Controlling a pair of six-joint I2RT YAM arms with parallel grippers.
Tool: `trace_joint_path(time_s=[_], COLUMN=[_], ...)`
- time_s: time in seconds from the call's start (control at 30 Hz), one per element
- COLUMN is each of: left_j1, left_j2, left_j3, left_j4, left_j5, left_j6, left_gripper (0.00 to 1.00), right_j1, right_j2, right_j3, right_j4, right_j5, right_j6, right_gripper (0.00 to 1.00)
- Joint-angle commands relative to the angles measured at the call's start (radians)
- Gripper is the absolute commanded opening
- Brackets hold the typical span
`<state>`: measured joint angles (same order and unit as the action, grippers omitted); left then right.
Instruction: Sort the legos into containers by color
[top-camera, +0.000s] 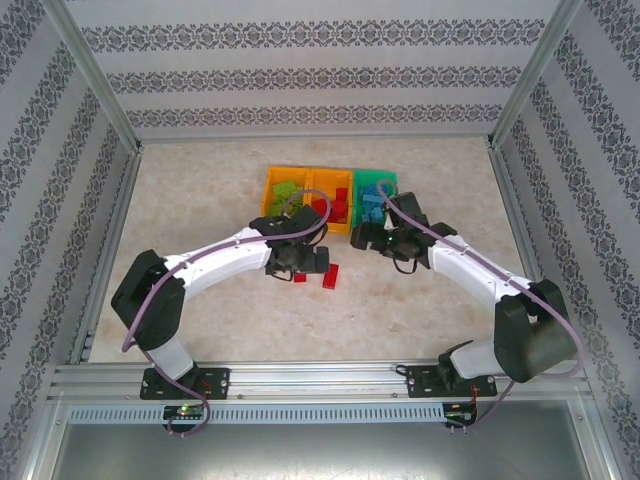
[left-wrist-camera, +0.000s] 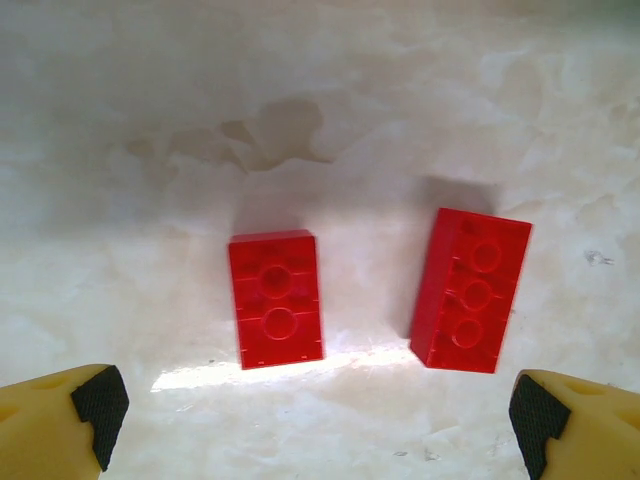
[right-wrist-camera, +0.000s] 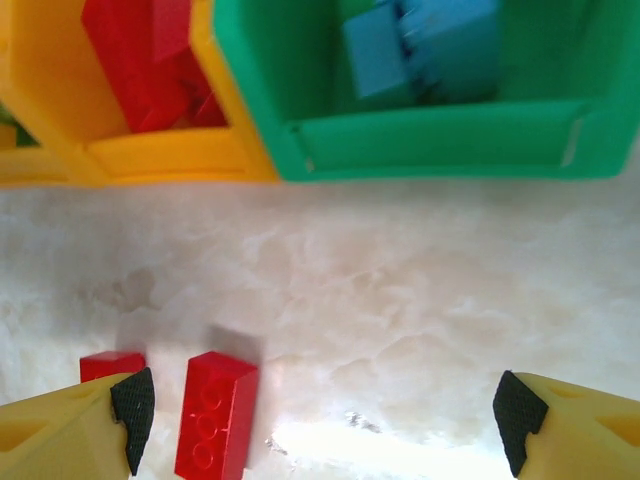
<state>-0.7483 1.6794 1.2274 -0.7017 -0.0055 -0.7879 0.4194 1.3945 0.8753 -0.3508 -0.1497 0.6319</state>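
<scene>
The left gripper (left-wrist-camera: 318, 408) is hanging spread wide and empty over a short red lego (left-wrist-camera: 275, 298) and a longer red lego (left-wrist-camera: 470, 290), both lying just apart on the bare table (left-wrist-camera: 300, 90) with open room all round. The right gripper (right-wrist-camera: 323, 412), likewise splayed and holding nothing, is hovering beside them. Farther off, the green bin (right-wrist-camera: 440, 140) is holding blue legos (right-wrist-camera: 420, 45), and the adjoining orange bin (right-wrist-camera: 160, 155) is holding more red legos (right-wrist-camera: 130, 60).

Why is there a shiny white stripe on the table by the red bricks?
Left wrist view: it's light glaring off the glossy table, just beside the short red brick and long red brick; soft shadows lie on their far side. Right wrist view: a similar bright patch near the long red brick; the green bin and blue bricks look slightly blurry.
</scene>
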Motion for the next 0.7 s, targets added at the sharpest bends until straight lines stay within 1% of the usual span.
trace_joint_path(time_s=[0.0,0.2,0.37,0.5,0.67], left_j1=[0.041,0.088,0.116,0.119,0.122], left_j2=[0.006,0.003,-0.043,-0.060,-0.061], left_j3=[-0.061,-0.142,-0.183,-0.186,-0.186], left_j4=[-0.029,0.015,0.048,0.055,0.069], left_j5=[-0.009,0.018,0.026,0.021,0.024], left_j6=[0.027,0.044,0.055,0.068,0.080], left_gripper=[1.00,1.00,1.00,1.00,1.00], right_j1=[0.052,0.182,0.281,0.318,0.332], right_j2=[0.029,0.126,0.212,0.263,0.329], right_j3=[-0.032,-0.001,0.053,0.082,0.128], right_j4=[0.028,0.037,0.031,0.014,-0.037], right_j5=[0.109,0.117,0.122,0.123,0.139], right_j6=[0.130,0.195,0.235,0.251,0.235], right_gripper=[0.90,0.89,0.89,0.89,0.87])
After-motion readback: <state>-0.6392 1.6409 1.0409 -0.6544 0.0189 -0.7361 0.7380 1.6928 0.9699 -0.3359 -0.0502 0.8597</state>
